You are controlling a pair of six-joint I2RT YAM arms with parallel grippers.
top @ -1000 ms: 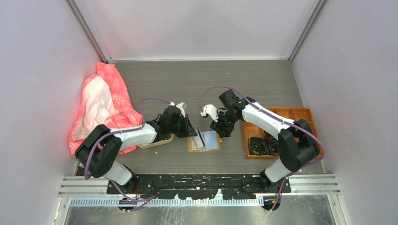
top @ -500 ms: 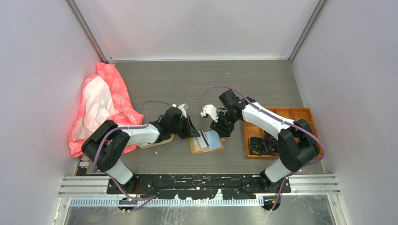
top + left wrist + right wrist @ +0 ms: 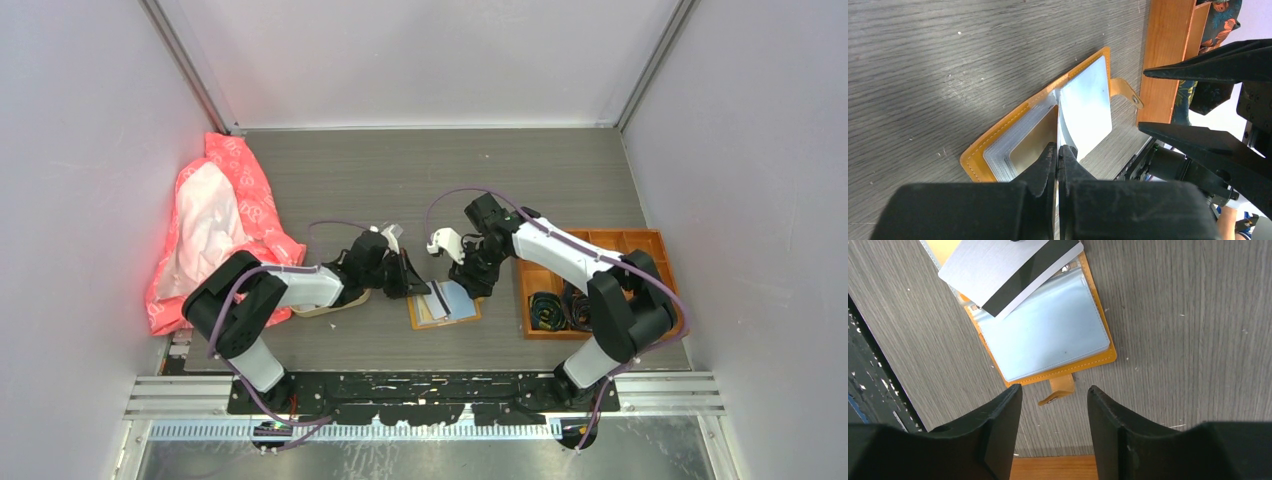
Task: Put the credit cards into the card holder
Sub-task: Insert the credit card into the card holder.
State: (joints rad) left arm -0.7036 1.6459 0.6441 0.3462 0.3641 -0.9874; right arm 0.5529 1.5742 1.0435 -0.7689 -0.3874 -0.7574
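Card [image 3: 1008, 267] is held slanted, lengthwise along card holder [image 3: 1048, 335] fold

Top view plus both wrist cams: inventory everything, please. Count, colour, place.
card holder: 1, mustard-orange, open flat at table centre
credit card: 1 clearly seen, silver-grey with black stripe, over the open holder
tray: 1, beige, left of holder, partly under left arm
crumpled bag: 1, pink and white, far left
box: 1, orange, compartmented, right side
coils: a few, black, in box
table: 1, grey woodgrain
left hand: shut on the card
right hand: open, above holder's tab edge
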